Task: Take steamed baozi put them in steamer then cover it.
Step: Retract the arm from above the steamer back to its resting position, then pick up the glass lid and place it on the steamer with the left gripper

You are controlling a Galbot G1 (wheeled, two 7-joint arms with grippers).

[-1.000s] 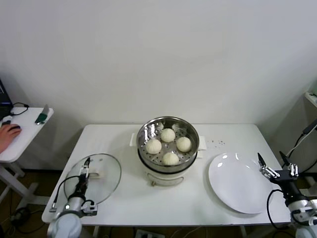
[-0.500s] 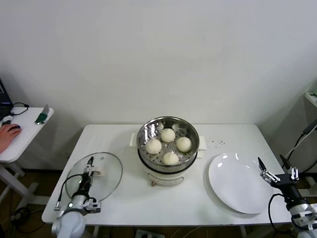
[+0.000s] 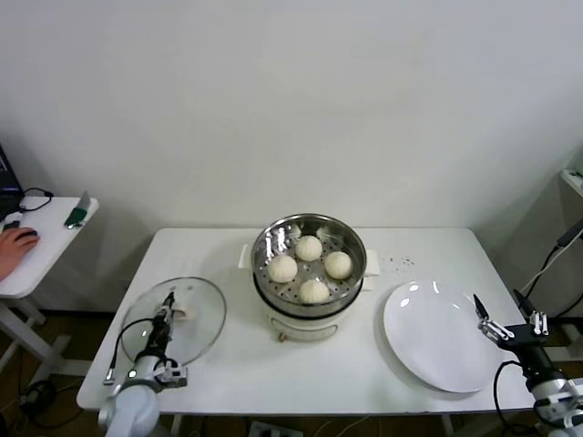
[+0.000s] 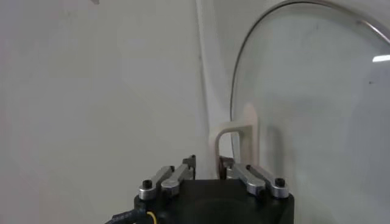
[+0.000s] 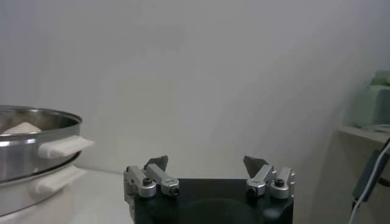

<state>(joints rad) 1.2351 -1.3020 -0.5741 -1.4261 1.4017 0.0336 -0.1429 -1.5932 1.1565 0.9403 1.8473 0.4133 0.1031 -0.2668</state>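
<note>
Nearest the viewer, at the front left corner of the white surface (image 3: 228, 364), the left pincer (image 3: 167, 308) had narrowed from a wide spread a second before and was now closing on the white handle (image 4: 234, 141) of the cover (image 3: 182, 319). The wrist view showed its two tips drawn close on either side of the upright handle loop. The cover, a clear glass lid with a metal rim, had shifted slightly and looked tipped up on its rim rather than lying flat, though whether it had fully left the surface could not be told.

At the front right, the right pincer (image 3: 508, 315) hung off the surface's edge just beside the white plate (image 3: 437, 337), its tips spread wide and holding nothing. It had drawn back a little towards the robot and seemed to be idle.

Farther back, in the middle of the surface, stood the steamer (image 3: 310, 264), its shiny basket open on the cream base. All four steamed baozi (image 3: 310, 269) sat inside it, close together.

Judging from this, the loading was done and the grip on the cover was just being made; what remained was to carry the cover across and lower it onto the steamer.
</note>
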